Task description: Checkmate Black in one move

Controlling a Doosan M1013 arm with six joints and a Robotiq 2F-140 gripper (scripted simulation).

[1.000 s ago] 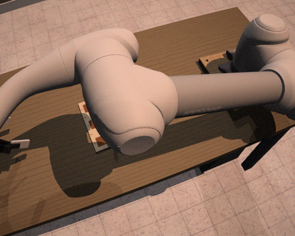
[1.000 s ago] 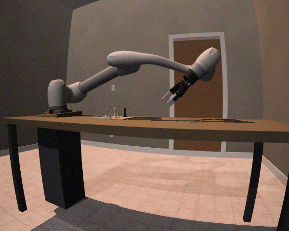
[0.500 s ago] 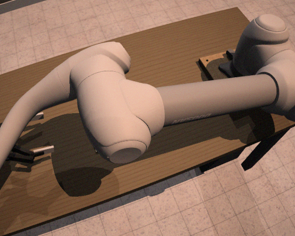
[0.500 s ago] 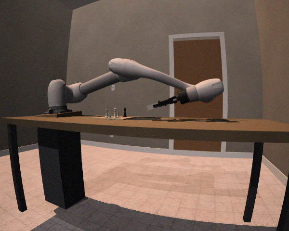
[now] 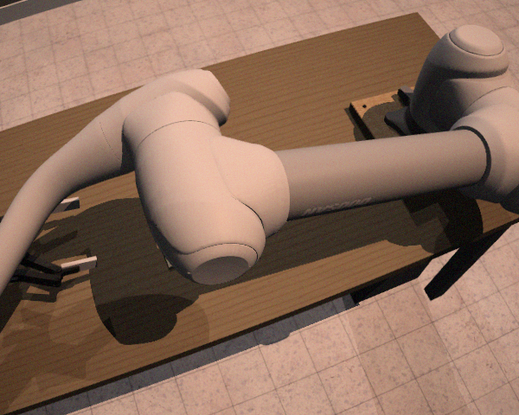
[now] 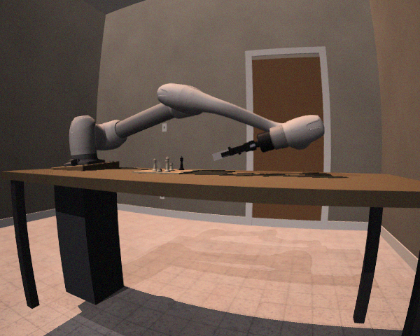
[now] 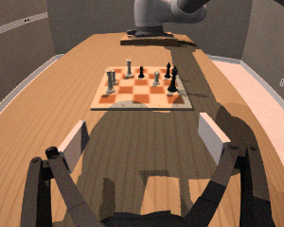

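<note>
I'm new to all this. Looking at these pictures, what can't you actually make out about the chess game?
- Top view: the arm's elbow covers the whole chessboard.
- Exterior view: the pieces show edge-on and tiny; their squares cannot be told.
- Wrist view: the chessboard is far off; edge letters and numbers are too small to read, and piece types are uncertain.
- Top view: the open gripper is half hidden under the forearm.

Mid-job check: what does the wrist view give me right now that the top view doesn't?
Only the wrist view shows the chessboard with its white and black pieces standing, ahead of the gripper toward the arm's base. Only the top view shows the elbow covering the middle of the table, which hides the board there, plus the floor around it. Both show the open gripper holding nothing, its pale fingertips over bare wood.
</note>
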